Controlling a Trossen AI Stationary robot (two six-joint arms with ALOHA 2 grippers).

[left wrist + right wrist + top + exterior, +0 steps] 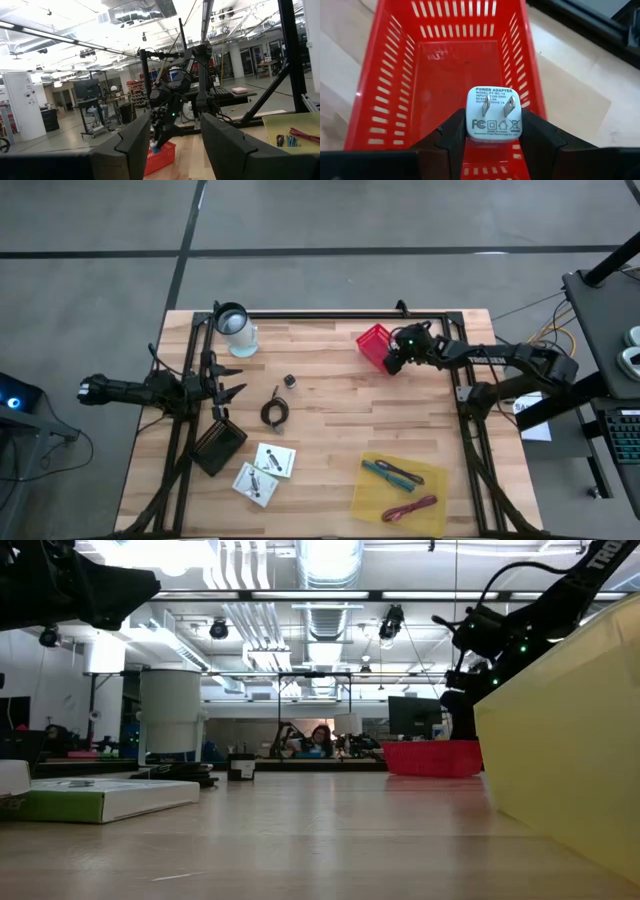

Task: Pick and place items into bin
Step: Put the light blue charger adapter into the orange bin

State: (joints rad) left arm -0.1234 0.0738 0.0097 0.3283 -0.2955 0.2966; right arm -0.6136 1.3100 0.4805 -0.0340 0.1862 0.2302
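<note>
My right gripper (492, 122) hangs over the red slatted basket (372, 340) at the table's far right and is shut on a white power adapter (492, 115). My left gripper (231, 383) waits open above the table's left side, fingers pointing right. A black cable coil (274, 413) and a small black-and-white piece (289, 381) lie on the wood mid-table. Two white square cards (275, 460) (255, 483) lie flat near the front. Teal and maroon sticks (392, 473) lie in the yellow tray (366, 498). My right gripper pinches the white adapter by two opposite side faces (470, 125), one finger (451, 134) on each side. The adapter's pronged, printed face is turned toward the wrist camera. The fingers point down into the basket, and the adapter is lifted clear above the basket's floor (445, 60).
A white cup with a black rim (235, 328) stands at the far left. A black box (218, 445) lies beside the cards. A dark metal frame (330, 313) borders the table. In the low view the yellow tray's wall (560, 740) blocks the right side. People sit in the room beyond.
</note>
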